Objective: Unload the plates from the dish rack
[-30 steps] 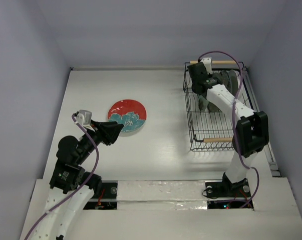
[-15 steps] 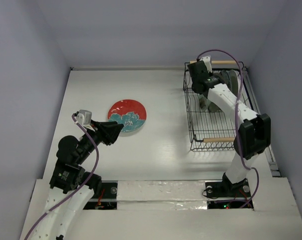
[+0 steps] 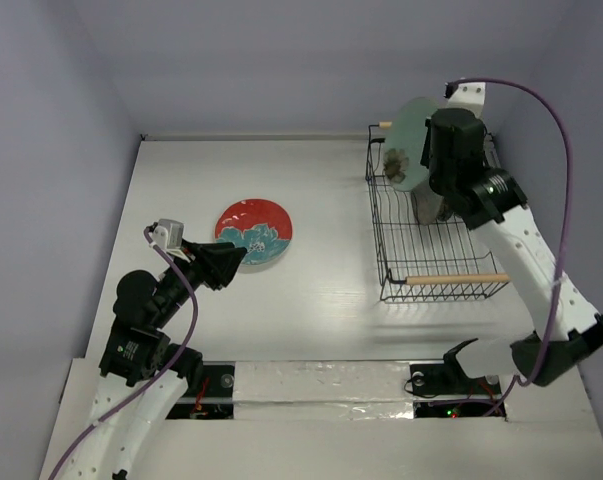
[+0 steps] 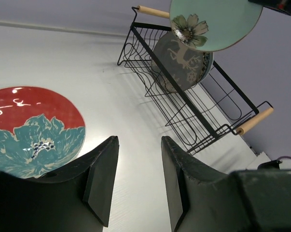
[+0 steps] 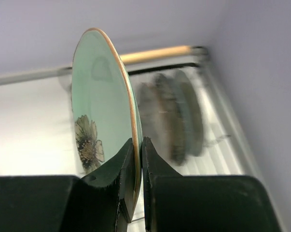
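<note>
Over the far right corner of the counter (image 3: 331, 180), the right hand (image 5: 138, 145) is clamping the rim of a pale green plate (image 3: 406, 145), its two black fingers (image 5: 127, 166) pressing on either face of the brown-edged rim. We are seeing the plate held upright on edge above the far end of the dish rack (image 3: 421, 250), its flower motif facing the left edge of the counter.

The black wire rack is sitting along the right edge of the counter, a light wooden handle (image 3: 451, 279) crossing its near end. Inside it, toward the far end, a grey-brown plate (image 4: 179, 63) with a pale branching motif is standing on edge. At least one more plate is leaning just behind it. The right wrist view is blurring these plates together, so we are unable to count them.

A red plate (image 3: 253, 232) with a blue-and-white flower pattern is lying flat on the counter, between the middle and the left edge and well apart from the rack.

The left hand (image 4: 138, 169) is hovering low over the counter just beside the near rim of the red plate. Its jaws are standing apart, and we are seeing only bare counter between them.
</note>
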Robot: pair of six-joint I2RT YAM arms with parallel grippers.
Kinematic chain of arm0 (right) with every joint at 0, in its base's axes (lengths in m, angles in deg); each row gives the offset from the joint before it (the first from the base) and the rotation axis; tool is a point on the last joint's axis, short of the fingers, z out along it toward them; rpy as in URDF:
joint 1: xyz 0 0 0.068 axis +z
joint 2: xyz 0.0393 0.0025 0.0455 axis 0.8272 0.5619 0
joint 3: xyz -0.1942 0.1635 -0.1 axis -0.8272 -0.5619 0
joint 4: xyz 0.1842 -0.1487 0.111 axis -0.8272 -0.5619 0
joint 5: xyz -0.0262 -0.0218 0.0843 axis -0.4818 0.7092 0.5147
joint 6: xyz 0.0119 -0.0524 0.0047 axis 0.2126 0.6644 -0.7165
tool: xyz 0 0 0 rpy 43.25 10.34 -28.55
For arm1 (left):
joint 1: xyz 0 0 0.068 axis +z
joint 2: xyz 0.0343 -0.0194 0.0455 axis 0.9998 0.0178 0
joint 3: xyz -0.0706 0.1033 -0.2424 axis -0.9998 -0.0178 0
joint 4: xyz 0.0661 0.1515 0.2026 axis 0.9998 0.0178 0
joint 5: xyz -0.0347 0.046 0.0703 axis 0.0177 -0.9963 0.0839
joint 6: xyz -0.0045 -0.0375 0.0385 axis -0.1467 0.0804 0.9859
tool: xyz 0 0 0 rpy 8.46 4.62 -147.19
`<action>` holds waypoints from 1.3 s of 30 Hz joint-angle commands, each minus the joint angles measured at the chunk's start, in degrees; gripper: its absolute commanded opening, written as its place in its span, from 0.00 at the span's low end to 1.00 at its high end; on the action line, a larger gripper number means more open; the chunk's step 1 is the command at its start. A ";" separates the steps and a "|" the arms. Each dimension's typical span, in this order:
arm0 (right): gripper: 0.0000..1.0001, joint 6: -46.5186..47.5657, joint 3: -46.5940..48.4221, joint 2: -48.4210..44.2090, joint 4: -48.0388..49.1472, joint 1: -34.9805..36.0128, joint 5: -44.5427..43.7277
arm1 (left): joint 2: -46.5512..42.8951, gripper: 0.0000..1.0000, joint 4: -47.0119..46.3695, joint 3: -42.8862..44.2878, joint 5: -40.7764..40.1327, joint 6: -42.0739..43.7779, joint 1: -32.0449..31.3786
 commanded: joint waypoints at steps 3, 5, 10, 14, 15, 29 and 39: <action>0.00 -13.04 -8.04 -4.09 23.53 10.57 21.93 | 0.66 0.38 -3.03 -0.33 0.53 -0.34 0.98; 0.00 -17.94 -10.94 0.28 29.22 12.96 27.17 | 0.66 0.38 -2.94 -0.24 0.35 -0.34 0.99; 0.00 -29.55 -14.02 10.06 43.12 13.49 40.12 | 0.57 0.38 -2.50 0.02 -0.35 -0.25 0.99; 0.00 -37.12 -15.60 17.35 50.87 13.49 45.23 | 0.40 0.38 -2.67 -0.07 -0.09 -0.07 0.99; 0.00 -38.27 -15.78 18.85 53.40 13.49 46.01 | 0.40 0.38 -2.67 -0.07 -0.09 -0.16 0.99; 0.00 -48.92 -20.97 32.48 62.04 14.55 45.05 | 0.22 0.38 -2.76 -0.16 0.09 -0.16 0.99; 0.11 -48.92 -22.55 35.65 60.73 15.07 45.41 | 0.14 0.39 -3.03 -0.24 0.44 -0.25 1.51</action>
